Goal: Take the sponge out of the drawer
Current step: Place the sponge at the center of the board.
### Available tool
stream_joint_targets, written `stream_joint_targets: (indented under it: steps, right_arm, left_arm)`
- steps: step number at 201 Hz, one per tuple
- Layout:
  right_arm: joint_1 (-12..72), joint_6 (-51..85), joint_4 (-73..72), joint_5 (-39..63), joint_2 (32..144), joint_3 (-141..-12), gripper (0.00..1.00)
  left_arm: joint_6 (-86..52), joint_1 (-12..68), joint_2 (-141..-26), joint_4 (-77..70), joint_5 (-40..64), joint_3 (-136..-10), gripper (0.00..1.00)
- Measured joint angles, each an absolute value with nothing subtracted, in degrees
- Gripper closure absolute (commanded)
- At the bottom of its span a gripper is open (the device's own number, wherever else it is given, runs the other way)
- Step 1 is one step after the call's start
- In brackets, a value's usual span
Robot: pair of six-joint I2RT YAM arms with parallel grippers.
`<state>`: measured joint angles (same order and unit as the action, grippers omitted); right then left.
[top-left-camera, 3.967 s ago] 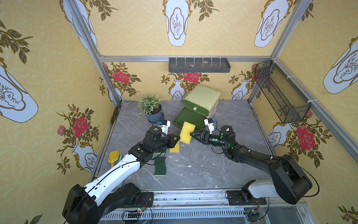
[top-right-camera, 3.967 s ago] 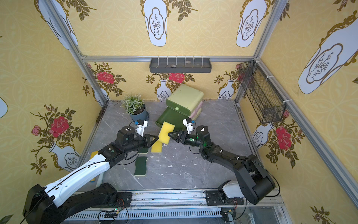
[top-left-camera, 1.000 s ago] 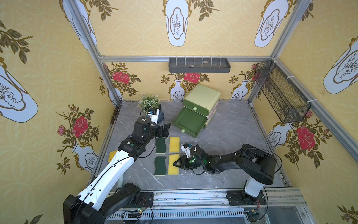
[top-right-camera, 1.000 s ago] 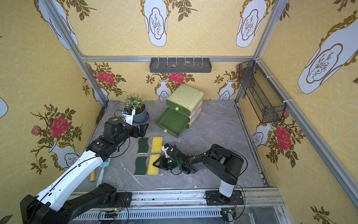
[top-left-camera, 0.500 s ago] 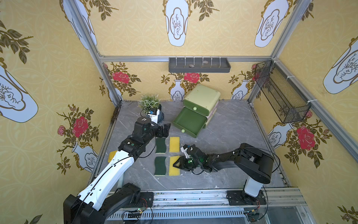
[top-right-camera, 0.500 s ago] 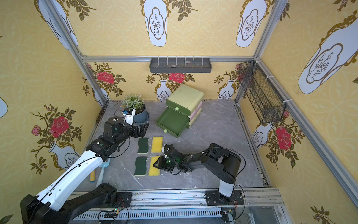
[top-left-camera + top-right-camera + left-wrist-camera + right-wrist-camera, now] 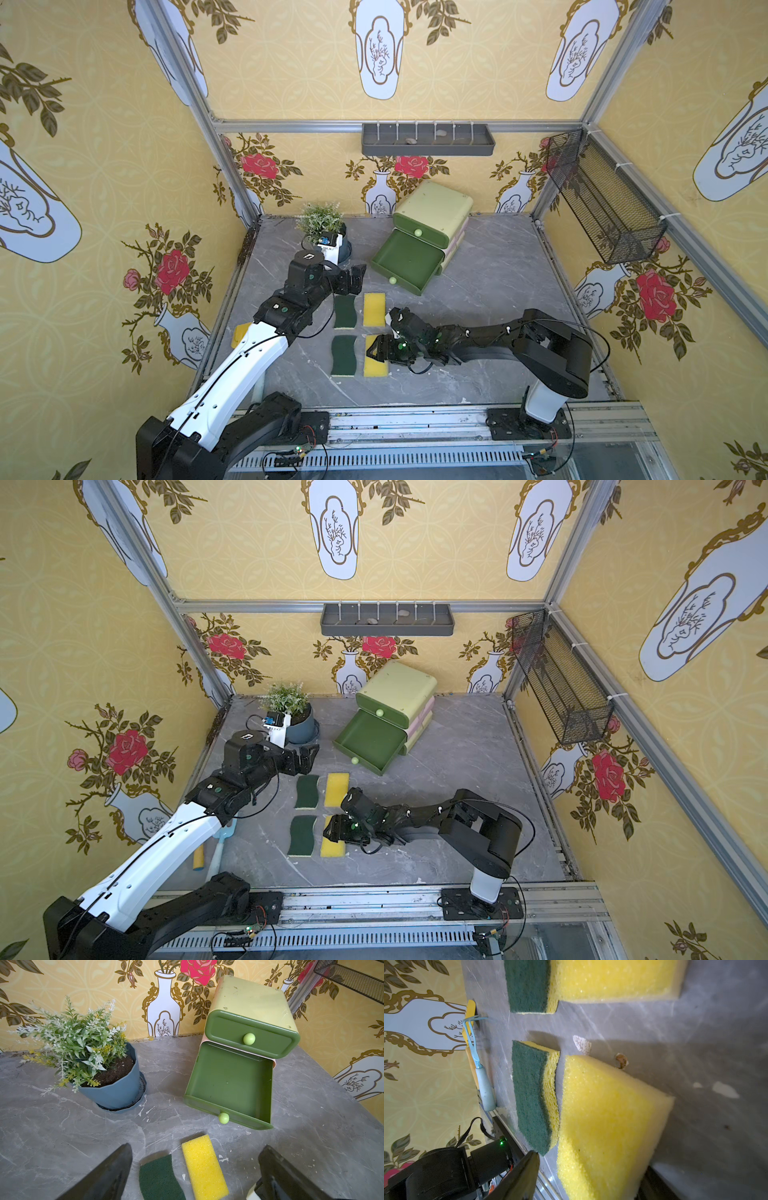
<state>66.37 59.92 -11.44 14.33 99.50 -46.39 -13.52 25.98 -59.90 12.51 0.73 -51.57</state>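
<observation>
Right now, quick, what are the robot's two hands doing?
Left hand: open, holding nothing.
Right hand: open around the yellow sponge on the table, not squeezing it.

a potted plant [image 7: 321,224] stood at the back of the grey table [image 7: 490,299]. a grey shelf [image 7: 428,146] hung on the wall behind it, a wire basket [image 7: 602,208] on the side wall. a blue hand fork [image 7: 217,851] lay beside a yellow tool [image 7: 199,860].

four sponges [image 7: 374,309] lie on the table [image 7: 490,291], before the drawer [image 7: 405,259].
</observation>
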Motion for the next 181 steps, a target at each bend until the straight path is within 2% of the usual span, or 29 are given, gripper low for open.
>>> stream_joint_targets:
  steps: [68,181]
  right_arm:
    - [66.72,58.37,-5.52,11.29,99.33,-48.84,0.25]
    - [67.48,57.43,-7.42,11.44,101.01,-49.89,0.24]
  left_arm:
    - [-13.52,25.98,-59.9,12.51,1.1,-51.57,0.0]
    - [-13.54,25.98,-59.94,12.51,1.1,-51.57,0.0]
